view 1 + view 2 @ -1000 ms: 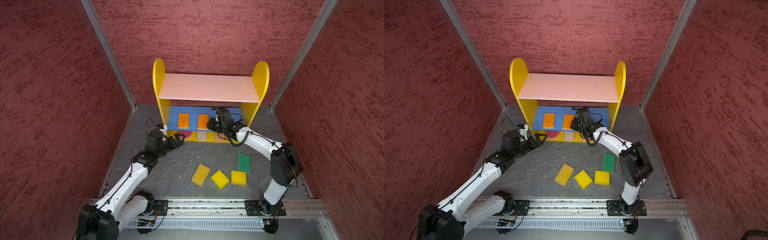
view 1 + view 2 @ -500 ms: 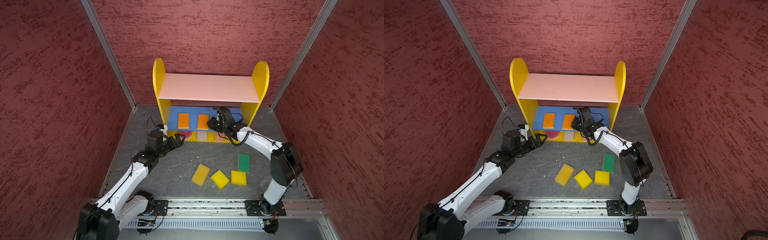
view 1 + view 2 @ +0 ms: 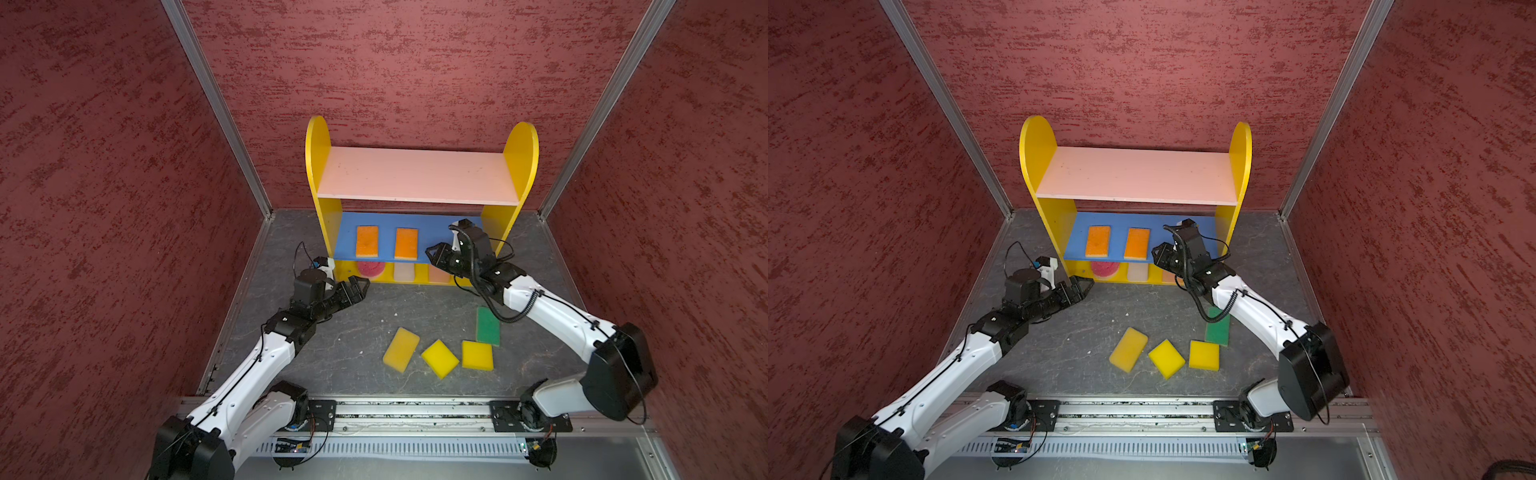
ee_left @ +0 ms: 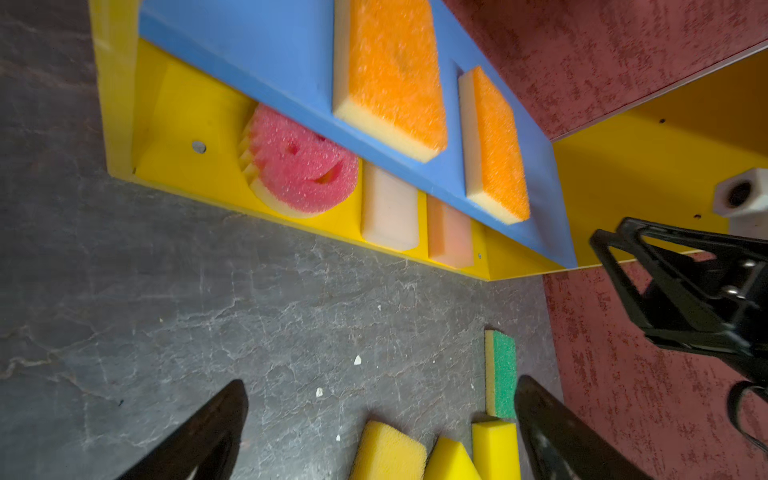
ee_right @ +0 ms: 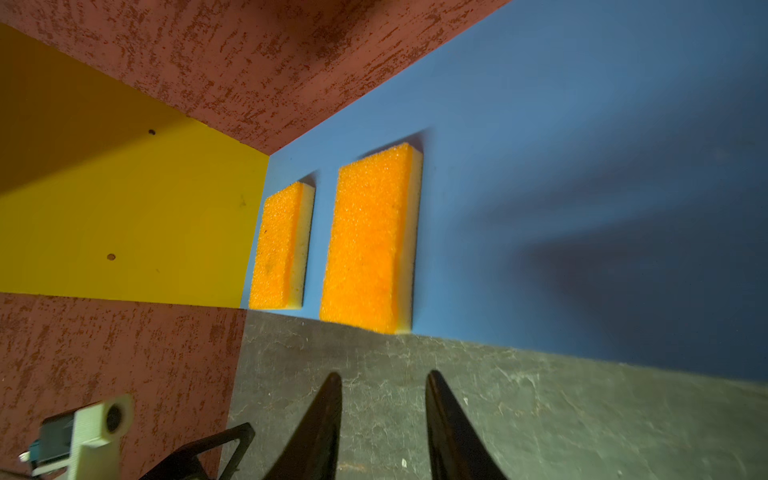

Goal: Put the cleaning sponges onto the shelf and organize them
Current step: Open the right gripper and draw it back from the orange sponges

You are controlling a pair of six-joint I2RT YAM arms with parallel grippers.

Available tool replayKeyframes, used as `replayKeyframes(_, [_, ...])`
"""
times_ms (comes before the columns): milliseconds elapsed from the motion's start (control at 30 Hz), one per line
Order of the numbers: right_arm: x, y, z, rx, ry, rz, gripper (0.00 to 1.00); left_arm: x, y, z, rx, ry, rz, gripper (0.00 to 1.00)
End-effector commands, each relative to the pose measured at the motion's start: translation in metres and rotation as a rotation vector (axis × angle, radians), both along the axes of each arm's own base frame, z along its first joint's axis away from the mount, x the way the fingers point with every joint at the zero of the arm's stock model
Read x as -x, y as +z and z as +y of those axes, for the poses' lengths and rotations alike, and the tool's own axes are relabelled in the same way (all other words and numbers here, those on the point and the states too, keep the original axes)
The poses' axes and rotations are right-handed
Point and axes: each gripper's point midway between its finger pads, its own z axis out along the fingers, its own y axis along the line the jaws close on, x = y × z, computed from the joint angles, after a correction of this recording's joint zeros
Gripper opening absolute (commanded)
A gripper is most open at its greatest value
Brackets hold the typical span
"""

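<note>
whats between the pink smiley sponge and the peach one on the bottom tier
The off-white sponge sits between the smiley sponge and the peach sponge, clearest in the left wrist view.

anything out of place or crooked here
Four sponges lie on the floor, not on the shelf: the left yellow sponge tilted, the middle yellow sponge cornerwise, the right yellow sponge square, the green-topped sponge behind it.

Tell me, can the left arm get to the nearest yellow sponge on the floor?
Probably yes: the left claw is open and empty, with only bare floor between it and that yellow sponge.
</note>
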Motion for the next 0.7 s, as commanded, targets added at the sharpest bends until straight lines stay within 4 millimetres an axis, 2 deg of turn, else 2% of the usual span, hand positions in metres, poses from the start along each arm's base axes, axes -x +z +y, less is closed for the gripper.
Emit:
replayKeyframes(0, [0.036, -0.024, 0.008, 0.041, 0.037, 0.072, 0.36, 0.02, -0.024, -0.008, -0.055, -0.05, 0.056, 0.98])
replayKeyframes(133, [0.087, -0.063, 0.023, 0.096, 0.098, 0.164, 0.37, 0.044, -0.051, -0.02, -0.11, -0.114, 0.105, 0.96])
replayKeyframes(200, [0.113, -0.087, 0.031, 0.11, 0.13, 0.226, 0.37, 0.054, -0.065, -0.019, -0.126, -0.117, 0.136, 0.96])
replayKeyframes(300, [0.146, -0.121, 0.043, 0.113, 0.174, 0.308, 0.37, 0.062, -0.075, -0.018, -0.118, -0.11, 0.152, 0.96])
replayKeyframes(400, [0.172, -0.146, 0.06, 0.106, 0.246, 0.371, 0.39, 0.063, -0.075, -0.025, -0.107, -0.115, 0.139, 0.96])
replayKeyframes(500, [0.193, -0.16, 0.075, 0.145, 0.306, 0.402, 0.41, 0.065, -0.074, -0.039, -0.105, -0.154, 0.126, 0.97])
replayKeyframes(667, [0.214, -0.18, 0.086, 0.177, 0.351, 0.457, 0.44, 0.072, -0.083, -0.057, -0.147, -0.222, 0.13, 0.99])
